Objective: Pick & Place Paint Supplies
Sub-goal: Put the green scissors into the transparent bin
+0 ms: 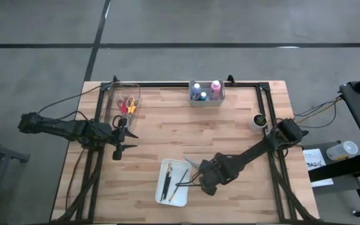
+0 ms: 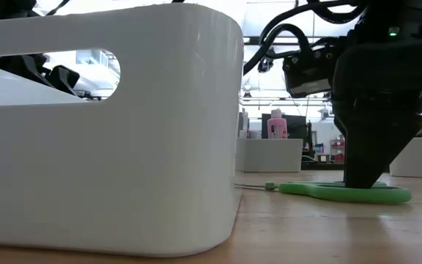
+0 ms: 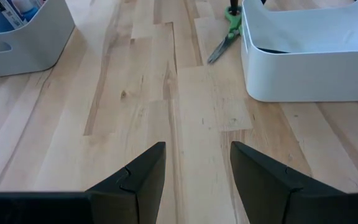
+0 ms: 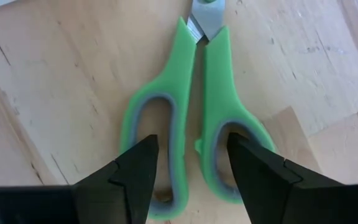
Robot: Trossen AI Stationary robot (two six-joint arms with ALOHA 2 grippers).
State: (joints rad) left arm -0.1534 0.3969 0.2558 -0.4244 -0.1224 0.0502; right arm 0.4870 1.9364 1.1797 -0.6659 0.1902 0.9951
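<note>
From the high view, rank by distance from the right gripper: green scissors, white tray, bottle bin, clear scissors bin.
Right gripper:
1. Green scissors, right at its fingertips.
2. White tray, beside it toward the left arm.
3. Bottle bin, at the far edge.
4. Clear scissors bin, far-left corner.

On the table (image 1: pixel 242 125), a bin (image 1: pixel 206 99) at the far edge's middle holds upright capped bottles (image 1: pixel 215 87). At the far left corner a clear container (image 1: pixel 112 100) holds scissors (image 1: pixel 130 105). Near the right edge sits a small cup (image 1: pixel 259 120). By the near edge, about the middle, a tray (image 1: pixel 162 175) holds thin brushes (image 1: pixel 167 185). Just right of the tray, another pair of scissors (image 4: pixel 191 118) lies flat on the table, blades pointing mostly to the left. The right tool (image 4: pixel 188 165) stands over its handles, one finger down in each loop. The left tool (image 1: pixel 122 139) hangs above bare table, just in front of the clear container.
</note>
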